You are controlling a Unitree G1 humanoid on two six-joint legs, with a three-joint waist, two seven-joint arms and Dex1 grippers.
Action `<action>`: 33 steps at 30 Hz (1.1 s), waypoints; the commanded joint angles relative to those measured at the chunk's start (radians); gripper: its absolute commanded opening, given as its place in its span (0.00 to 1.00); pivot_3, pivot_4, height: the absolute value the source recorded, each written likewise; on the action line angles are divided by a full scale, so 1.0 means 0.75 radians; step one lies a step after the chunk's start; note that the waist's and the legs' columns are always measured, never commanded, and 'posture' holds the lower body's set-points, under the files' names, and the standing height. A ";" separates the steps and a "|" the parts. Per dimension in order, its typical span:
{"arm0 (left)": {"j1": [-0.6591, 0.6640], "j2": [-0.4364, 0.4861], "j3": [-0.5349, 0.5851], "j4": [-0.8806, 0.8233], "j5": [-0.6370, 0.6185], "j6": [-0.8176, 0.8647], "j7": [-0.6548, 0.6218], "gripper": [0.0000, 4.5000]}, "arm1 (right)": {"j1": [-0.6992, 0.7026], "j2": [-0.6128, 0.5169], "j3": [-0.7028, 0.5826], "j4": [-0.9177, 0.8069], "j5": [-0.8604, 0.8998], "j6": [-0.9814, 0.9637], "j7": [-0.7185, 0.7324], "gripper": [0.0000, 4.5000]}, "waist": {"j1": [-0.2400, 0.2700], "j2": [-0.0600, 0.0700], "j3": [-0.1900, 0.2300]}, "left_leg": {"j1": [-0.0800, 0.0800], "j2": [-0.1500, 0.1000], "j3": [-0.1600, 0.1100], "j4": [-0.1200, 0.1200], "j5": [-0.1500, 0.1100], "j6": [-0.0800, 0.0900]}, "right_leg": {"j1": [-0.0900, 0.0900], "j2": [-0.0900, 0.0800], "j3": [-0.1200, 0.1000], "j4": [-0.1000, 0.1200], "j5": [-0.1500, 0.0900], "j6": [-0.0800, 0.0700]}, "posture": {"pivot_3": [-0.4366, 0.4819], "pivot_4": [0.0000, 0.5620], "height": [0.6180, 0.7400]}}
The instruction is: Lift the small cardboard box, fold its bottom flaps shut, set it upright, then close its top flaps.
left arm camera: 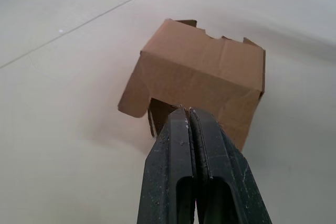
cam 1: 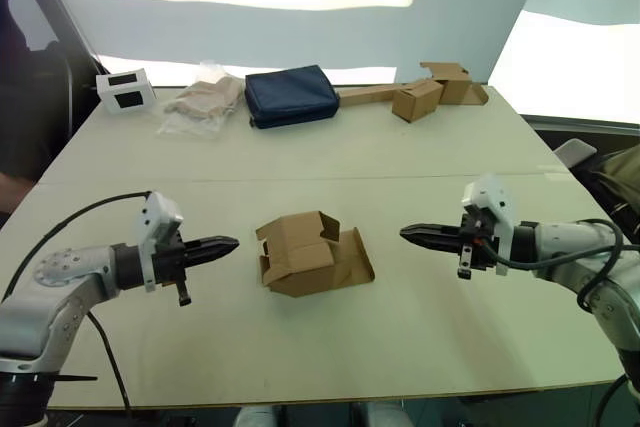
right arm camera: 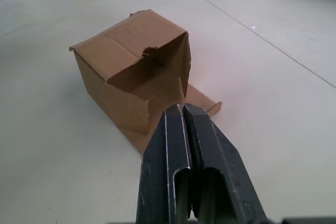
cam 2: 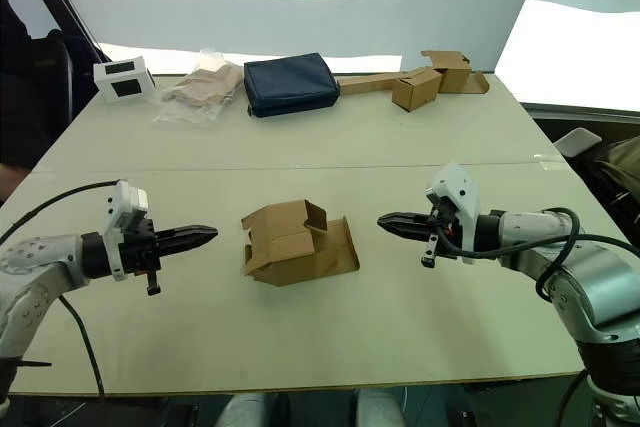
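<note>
- Lying on its side mid-tabletop (cam 1: 420,337), the small cardboard box (cam 1: 300,252) is sitting between both hands.
- Left hand (cam 1: 225,245) and right hand (cam 1: 410,234), fingers pressed together and empty, are flanking it, the left slightly nearer.

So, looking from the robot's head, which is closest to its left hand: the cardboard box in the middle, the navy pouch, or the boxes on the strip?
1. small cardboard box, centre, beside the left hand.
2. navy pouch, far edge, middle.
3. boxes on the strip, far right corner.
</note>
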 commanded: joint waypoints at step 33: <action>-0.255 -0.228 0.087 0.273 -0.676 1.049 0.380 0.99 | 0.157 0.097 -0.110 -0.207 0.010 0.017 -0.192 0.00 | -0.001 -0.001 0.000 | 0.000 -0.001 -0.003 0.000 0.000 0.000 | 0.000 0.003 -0.001 0.002 0.002 0.004 | 0.48 0.27 1.00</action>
